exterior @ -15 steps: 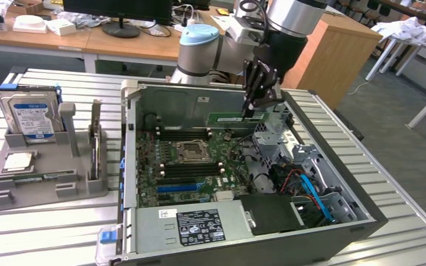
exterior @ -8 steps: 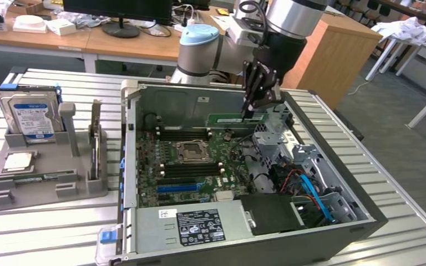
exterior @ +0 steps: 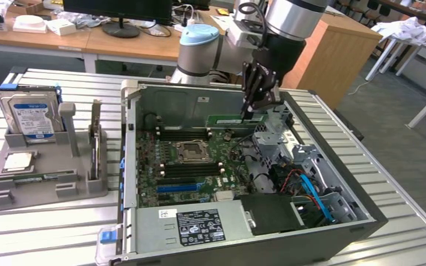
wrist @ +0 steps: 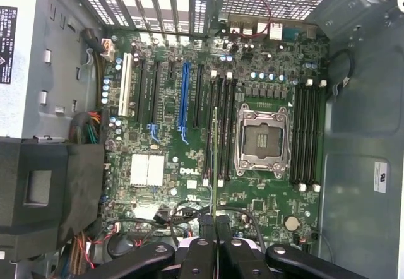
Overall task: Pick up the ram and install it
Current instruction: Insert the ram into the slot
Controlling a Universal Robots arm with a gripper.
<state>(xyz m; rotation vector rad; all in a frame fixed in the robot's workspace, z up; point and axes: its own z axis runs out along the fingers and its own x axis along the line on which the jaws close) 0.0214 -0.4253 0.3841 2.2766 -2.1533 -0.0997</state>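
My gripper (exterior: pixel 248 112) hangs over the open computer case (exterior: pixel 361 213), near its far wall, and is shut on the ram (exterior: pixel 228 119). The ram is a long green stick held on edge, reaching from the fingers toward the exterior view's left. In the wrist view the ram (wrist: pixel 216 165) shows edge-on as a thin line running out from between the black fingers (wrist: pixel 201 254). It lies over the black memory slots (wrist: pixel 221 127) beside the empty processor socket (wrist: pixel 262 141), still above the motherboard (exterior: pixel 187 166). A second bank of slots (wrist: pixel 306 134) lies on the socket's other side.
A grey holder (exterior: pixel 42 188) at the exterior view's left carries a silver hard drive (exterior: pixel 31 116) and a small square processor chip (exterior: pixel 18 160). Inside the case are a power supply (exterior: pixel 191 224), a black shroud (wrist: pixel 44 190), cables (exterior: pixel 309 188) and a drive cage (exterior: pixel 276 138).
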